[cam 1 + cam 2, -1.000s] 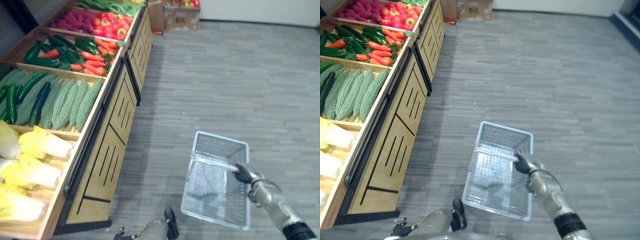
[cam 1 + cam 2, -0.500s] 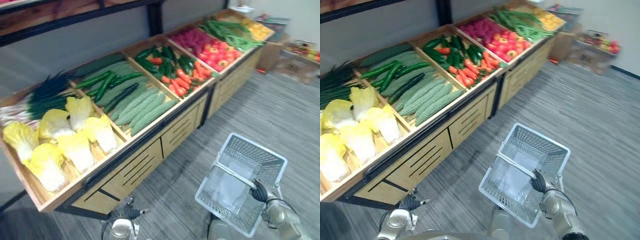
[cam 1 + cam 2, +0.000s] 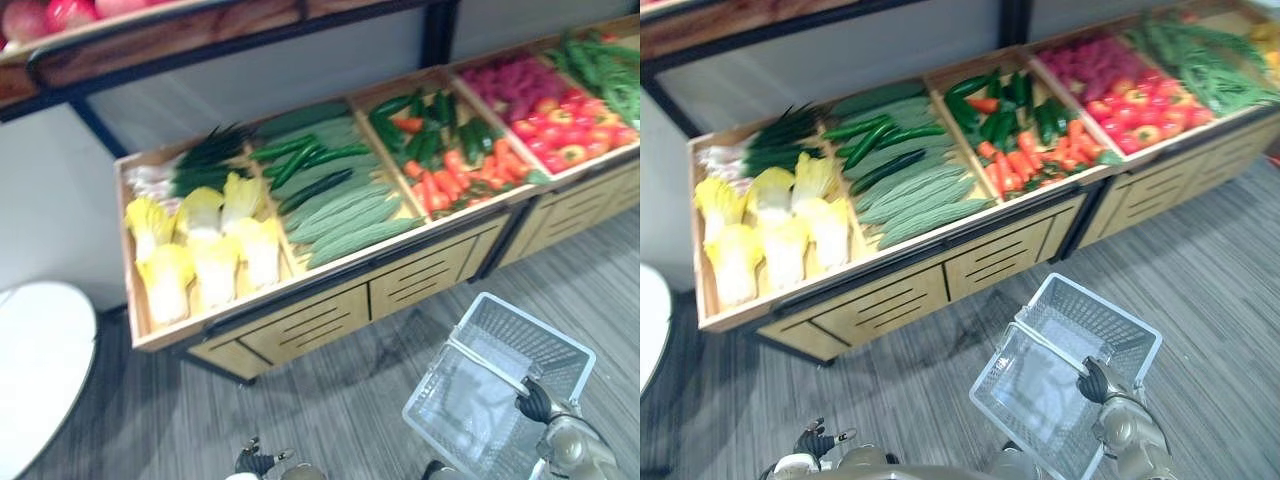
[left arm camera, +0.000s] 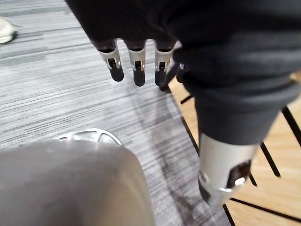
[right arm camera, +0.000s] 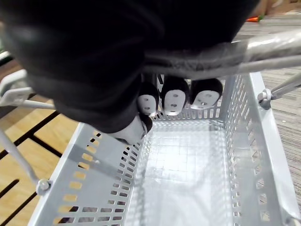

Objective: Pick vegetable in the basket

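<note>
A pale grey plastic basket [image 3: 548,342] hangs empty over the floor in front of the wooden vegetable stand [image 3: 330,305]. My right hand [image 3: 536,403] is shut on the basket's handle [image 5: 225,56], with the fingers [image 5: 174,96] curled round the bar. The stand's bins hold yellow cabbages [image 3: 205,255], bitter gourds [image 3: 350,215], cucumbers [image 3: 300,155], carrots [image 3: 445,185] and red peppers [image 3: 560,120]. My left hand [image 3: 818,441] is low at the front, apart from the stand, its fingers [image 4: 136,63] straight and holding nothing.
A white round table [image 3: 35,360] stands at the left. An upper shelf [image 3: 150,35] with red produce runs above the stand. Green onions [image 3: 200,160] lie in the leftmost bin. Grey plank floor [image 3: 340,400] lies between me and the stand.
The camera has swung, so the stand now runs across the top and the white table has come into view. The right hand still holds the basket's handle.
</note>
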